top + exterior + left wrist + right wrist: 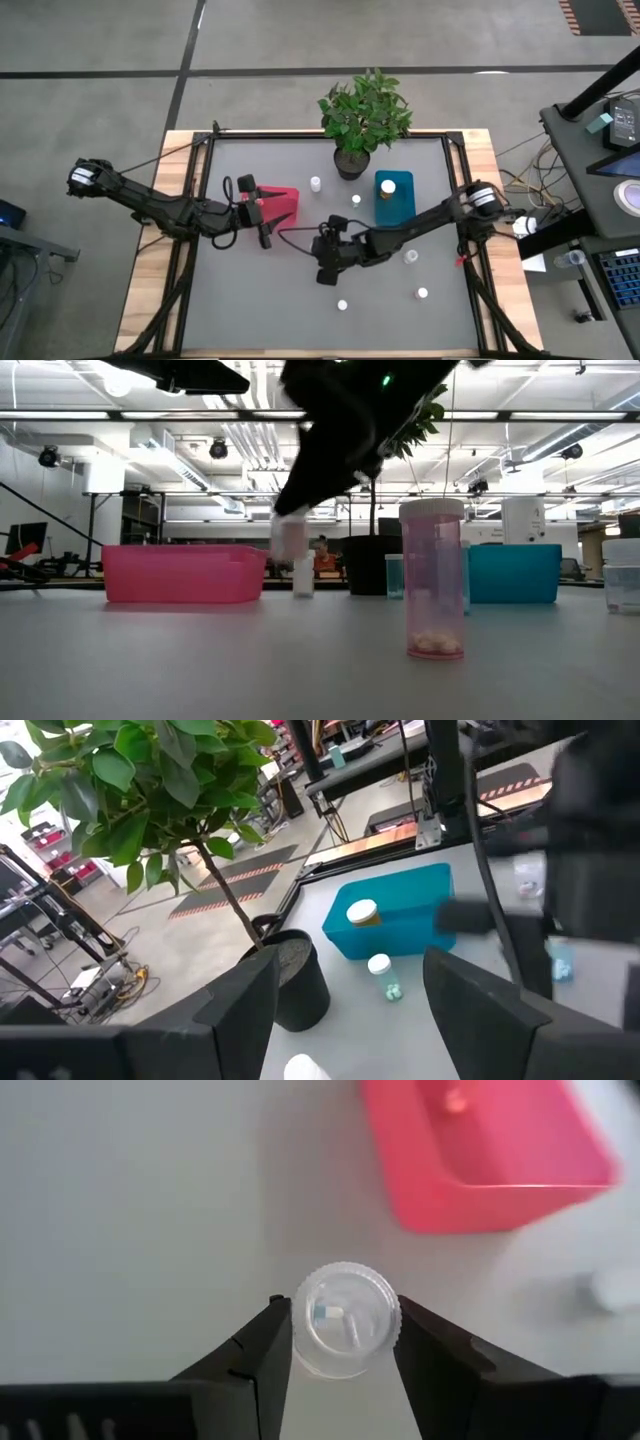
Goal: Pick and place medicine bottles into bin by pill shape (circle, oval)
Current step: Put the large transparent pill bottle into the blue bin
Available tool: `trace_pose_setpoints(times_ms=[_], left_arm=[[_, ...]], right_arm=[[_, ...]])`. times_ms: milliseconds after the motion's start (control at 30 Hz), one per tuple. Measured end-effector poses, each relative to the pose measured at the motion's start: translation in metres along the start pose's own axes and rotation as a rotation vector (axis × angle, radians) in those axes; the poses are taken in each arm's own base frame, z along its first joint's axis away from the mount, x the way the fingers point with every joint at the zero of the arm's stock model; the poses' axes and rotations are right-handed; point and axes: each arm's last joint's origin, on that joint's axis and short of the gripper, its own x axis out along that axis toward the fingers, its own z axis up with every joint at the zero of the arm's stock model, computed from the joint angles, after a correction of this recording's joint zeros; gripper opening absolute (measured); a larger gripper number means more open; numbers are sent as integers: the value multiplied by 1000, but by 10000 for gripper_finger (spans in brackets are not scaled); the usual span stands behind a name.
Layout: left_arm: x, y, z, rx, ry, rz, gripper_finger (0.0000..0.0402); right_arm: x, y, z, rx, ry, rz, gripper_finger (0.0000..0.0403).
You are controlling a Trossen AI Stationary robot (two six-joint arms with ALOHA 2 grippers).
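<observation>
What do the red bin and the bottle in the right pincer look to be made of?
Red bin: likely plastic, smooth and slightly glossy, one even colour with rounded walls.
Bottle, between the right pincer's fingers: probably clear plastic, since pills show through it; its rim looks ridged.

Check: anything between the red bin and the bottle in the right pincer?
Nothing. In the right wrist view, bare table separates the red bin from the bottle that the right pincer is shut on.

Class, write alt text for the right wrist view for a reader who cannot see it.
The right gripper has its two dark fingers closed against a small clear medicine bottle with a white ribbed cap, seen from above on the grey table. A red plastic bin sits beyond.
</observation>
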Motion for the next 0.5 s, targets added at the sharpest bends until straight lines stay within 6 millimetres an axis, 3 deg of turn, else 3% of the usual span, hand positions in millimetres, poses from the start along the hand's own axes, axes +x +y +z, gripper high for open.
trace_pose_setpoints(times_ms=[233,500], left_arm=[[0,0,0,-3,0,0,228],[0,0,0,-3,0,0,228]], right_arm=[[-56,-29,6,62,39,-173,141],[-103,-69,-28,217,43,-275,144]])
